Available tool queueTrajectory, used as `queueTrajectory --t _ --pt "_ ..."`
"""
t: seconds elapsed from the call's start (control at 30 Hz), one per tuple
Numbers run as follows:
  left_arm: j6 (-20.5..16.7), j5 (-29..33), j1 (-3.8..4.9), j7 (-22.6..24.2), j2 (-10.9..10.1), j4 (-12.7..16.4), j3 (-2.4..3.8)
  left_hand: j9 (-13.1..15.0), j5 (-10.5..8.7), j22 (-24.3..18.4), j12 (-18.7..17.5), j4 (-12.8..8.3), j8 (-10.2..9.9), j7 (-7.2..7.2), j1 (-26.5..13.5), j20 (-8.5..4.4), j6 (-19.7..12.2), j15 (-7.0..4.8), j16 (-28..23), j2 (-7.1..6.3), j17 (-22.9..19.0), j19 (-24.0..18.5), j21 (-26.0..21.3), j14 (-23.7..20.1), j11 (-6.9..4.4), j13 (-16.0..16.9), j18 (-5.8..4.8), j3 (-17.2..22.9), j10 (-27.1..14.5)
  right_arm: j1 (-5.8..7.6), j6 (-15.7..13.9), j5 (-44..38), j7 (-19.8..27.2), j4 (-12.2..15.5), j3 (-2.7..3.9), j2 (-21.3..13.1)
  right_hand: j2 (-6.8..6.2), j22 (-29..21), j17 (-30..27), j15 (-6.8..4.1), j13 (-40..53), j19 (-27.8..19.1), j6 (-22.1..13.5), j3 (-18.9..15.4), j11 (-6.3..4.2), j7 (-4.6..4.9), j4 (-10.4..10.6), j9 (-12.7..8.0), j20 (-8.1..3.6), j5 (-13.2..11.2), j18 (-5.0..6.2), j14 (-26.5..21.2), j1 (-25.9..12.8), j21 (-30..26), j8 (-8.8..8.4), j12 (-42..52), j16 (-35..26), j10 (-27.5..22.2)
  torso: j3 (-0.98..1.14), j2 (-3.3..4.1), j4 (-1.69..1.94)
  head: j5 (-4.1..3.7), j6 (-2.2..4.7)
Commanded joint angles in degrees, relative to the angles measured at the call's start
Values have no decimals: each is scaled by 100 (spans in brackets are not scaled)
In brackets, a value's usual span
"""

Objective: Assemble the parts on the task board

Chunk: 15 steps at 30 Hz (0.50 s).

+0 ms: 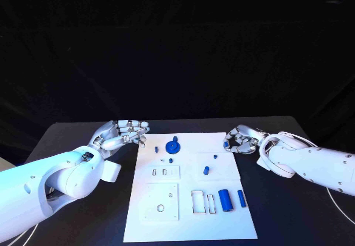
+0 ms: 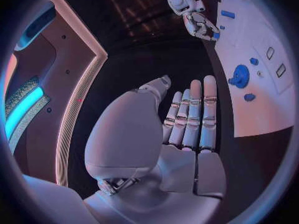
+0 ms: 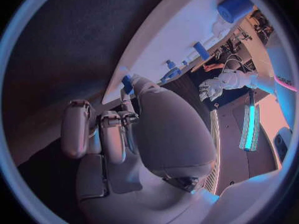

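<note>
The task board (image 1: 189,205) lay in the middle of the table. A blue gear (image 1: 172,148) was already seated, while 2 blue cylinders (image 1: 225,201) lay loose. The right hand (image 1: 240,140) pinched a small blue part (image 1: 226,145); the left hand (image 1: 123,134) held nothing, fingers slightly apart.

- task board (image 1: 222,215): white plate
- table (image 1: 296,225): black
- gear-shaped part (image 1: 172,148): blue
- two cylinder parts (image 1: 225,200): blue, the thinner one (image 1: 242,198) same shade
- small peg parts (image 1: 206,170): blue
- left hand (image 1: 124,133), right hand (image 1: 240,140): silver, on white arms
- piece in right hand's fingers (image 1: 226,145): blue
</note>
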Motion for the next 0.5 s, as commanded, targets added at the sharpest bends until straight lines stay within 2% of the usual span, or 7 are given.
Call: queueTrajectory --t 0.03,0.23,0.5 --pt "84 -1 2 34 2 9 3 4 -15 5 13 3 2 78 -11 14 -31 8 28 -47 -6 -45 15 -43 5 -6 74 34 -29 -5 58 1 9 -2 0 11 33 201 1507 -32 1510 4 36 31 -31 -3 6 7 -46 -31 -76 605 -20 24 20 22 19 596 1 1 1 -12 -6" --pt "82 -1 2 31 -4 13 3 4 -15 5 13 3 2 78 -11 14 -31 8 28 -47 -6 -45 15 -43 5 -6 74 34 -29 -5 -81 1 -50 10 0 15 34 206 1507 -44 1510 8 65 48 -41 -16 16 12 -56 -46 -77 605 -39 27 31 22 19 596 -1 1 -3 -18 -1" --pt "83 -1 2 31 -6 7 2 6 -15 23 18 -6 5 75 -12 19 -26 9 40 -52 -13 -68 46 -49 4 -4 77 59 -24 -4 -426 -27 -204 143 2 -11 100 289 1507 -106 1510 52 251 193 -122 -107 20 56 -113 89 -97 605 -69 111 130 22 19 596 -1 -7 5 -4 -7"
